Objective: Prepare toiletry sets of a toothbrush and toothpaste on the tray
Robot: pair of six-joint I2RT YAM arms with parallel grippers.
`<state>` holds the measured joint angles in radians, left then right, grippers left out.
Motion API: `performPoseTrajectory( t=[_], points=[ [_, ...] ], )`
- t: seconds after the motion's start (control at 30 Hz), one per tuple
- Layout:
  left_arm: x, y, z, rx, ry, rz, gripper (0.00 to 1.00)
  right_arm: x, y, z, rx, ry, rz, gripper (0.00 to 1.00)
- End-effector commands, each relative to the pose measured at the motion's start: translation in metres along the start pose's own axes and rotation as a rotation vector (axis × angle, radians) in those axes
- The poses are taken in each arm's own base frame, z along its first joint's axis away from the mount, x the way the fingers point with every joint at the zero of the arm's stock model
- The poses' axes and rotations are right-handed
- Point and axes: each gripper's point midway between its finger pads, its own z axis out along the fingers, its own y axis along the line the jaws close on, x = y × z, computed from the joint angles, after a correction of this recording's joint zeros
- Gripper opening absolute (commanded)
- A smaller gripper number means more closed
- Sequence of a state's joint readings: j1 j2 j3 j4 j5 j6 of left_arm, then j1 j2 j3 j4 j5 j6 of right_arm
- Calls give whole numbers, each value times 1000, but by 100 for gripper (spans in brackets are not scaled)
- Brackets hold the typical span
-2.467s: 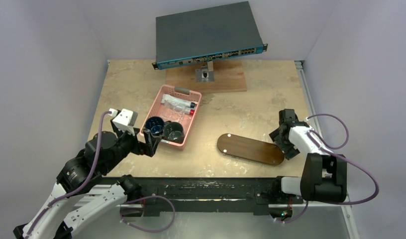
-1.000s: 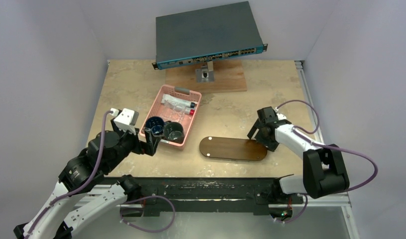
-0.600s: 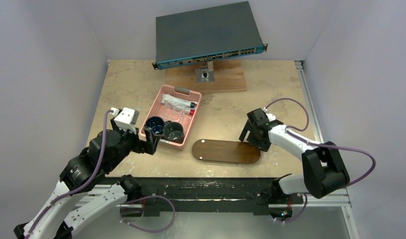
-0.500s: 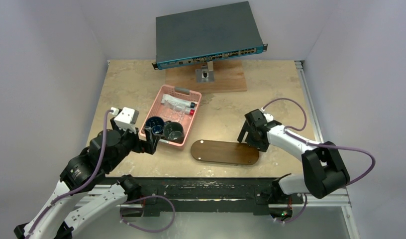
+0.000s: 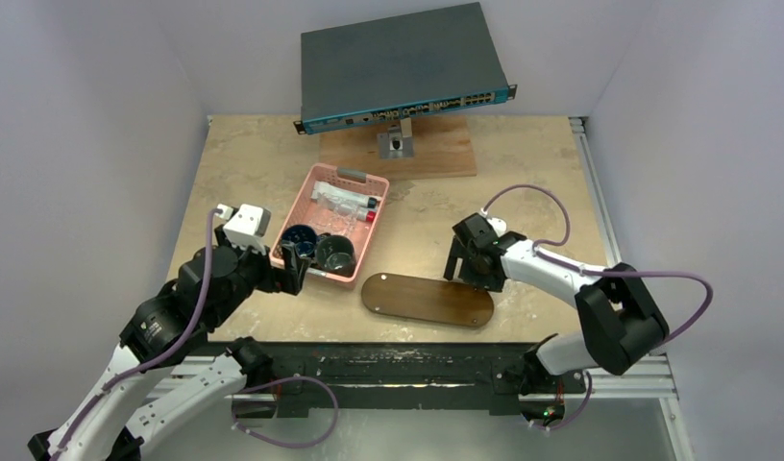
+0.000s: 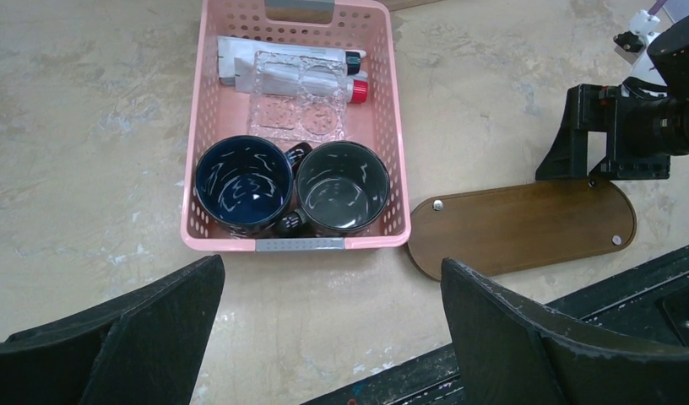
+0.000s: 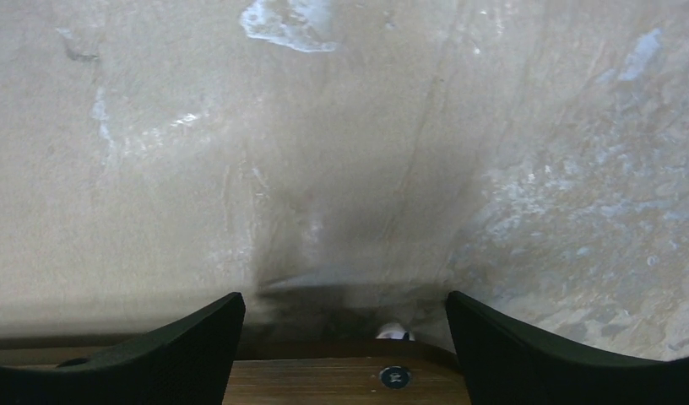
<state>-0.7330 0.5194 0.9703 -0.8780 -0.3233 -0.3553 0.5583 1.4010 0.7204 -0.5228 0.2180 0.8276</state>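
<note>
The toiletry sets (image 6: 288, 71) lie at the far end of the pink basket (image 6: 385, 152): white tubes and clear wrapping, also seen from above (image 5: 343, 203). The tray (image 5: 426, 300) is a dark-brown board lying just right of the basket. My right gripper (image 5: 471, 276) stands open at the tray's far right end; in its wrist view the tray's rounded end (image 7: 324, 380) lies between the fingers. My left gripper (image 6: 331, 278) hangs open above the bare table just in front of the basket, holding nothing.
Two dark mugs (image 6: 244, 184) (image 6: 343, 186) fill the basket's near end. A network switch (image 5: 403, 62) on a stand with a wooden base (image 5: 436, 154) is at the back. The table's dark front rail (image 5: 388, 365) runs just below the tray.
The tray has slid left across the table toward the basket, with my right gripper moving left at its right end. The left arm has barely moved.
</note>
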Motion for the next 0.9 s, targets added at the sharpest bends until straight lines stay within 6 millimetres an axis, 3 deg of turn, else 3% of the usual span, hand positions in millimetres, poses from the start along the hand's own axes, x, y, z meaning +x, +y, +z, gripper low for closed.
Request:
performPoseTrajectory(
  t=[0.0,0.23,0.5,0.7,0.87],
  points=[
    [-6,2,4,-20,-17,5,100,-29,24,-11,-22,-82,-53,91],
    [-5,3,6,-29,-10,9,100,-73,52,-39,-43,-202,-133,91],
    [-3,4,9,-39,2,12,100,-115,111,-80,-236,-320,-254,88],
    [-2,5,9,-45,5,14,100,-132,159,-97,-386,-372,-331,83],
    [-2,7,10,-55,7,14,100,-137,193,-98,-448,-395,-393,78]
  ],
)
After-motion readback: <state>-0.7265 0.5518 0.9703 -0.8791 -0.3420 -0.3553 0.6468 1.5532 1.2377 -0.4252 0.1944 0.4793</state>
